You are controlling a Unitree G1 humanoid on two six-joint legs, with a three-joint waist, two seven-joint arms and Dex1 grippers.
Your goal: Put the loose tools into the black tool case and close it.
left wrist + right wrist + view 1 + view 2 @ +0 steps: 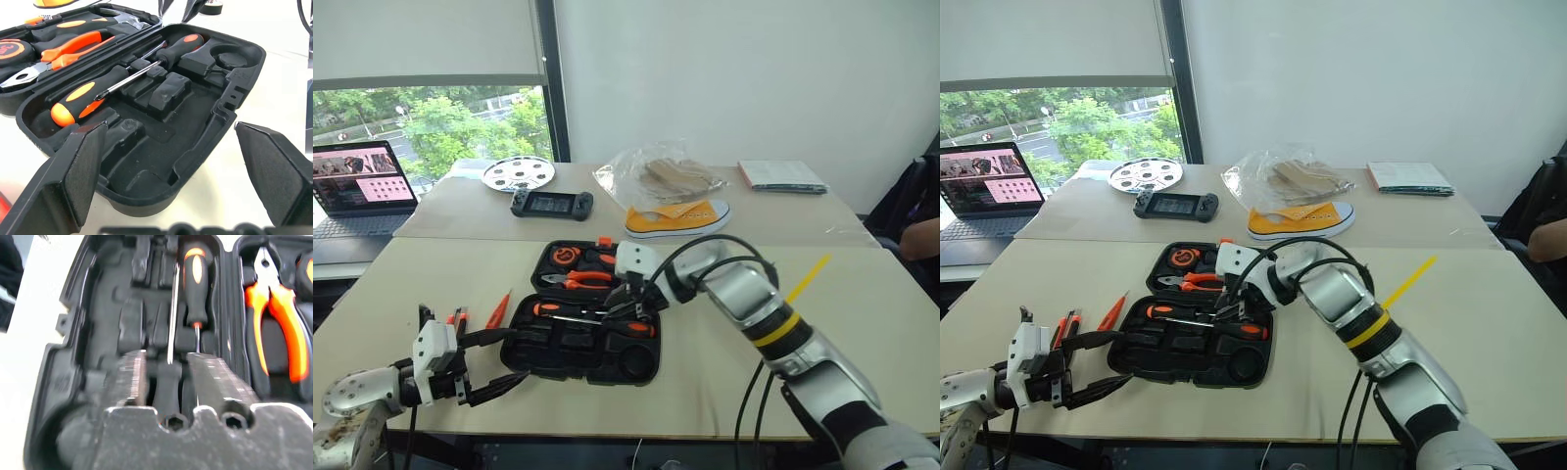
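Lying open mid-surface, the moulded black plastic tool case (582, 338) holds two orange-and-black screwdrivers (592, 318) in its near half. Right claw (628, 305) hangs clenched, empty, above them; left claw (489, 367) released beside it.

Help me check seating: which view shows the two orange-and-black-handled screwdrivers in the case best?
Left wrist view: both orange-and-black-handled screwdrivers lie full length in the black moulded-plastic tool case. The eye views show them small; the right wrist view cuts one off.

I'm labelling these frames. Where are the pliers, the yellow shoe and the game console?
pliers (584, 280): left eye view, on the orange handles.
yellow shoe (677, 217): left eye view, on its side.
game console (552, 204): left eye view, on its screen.
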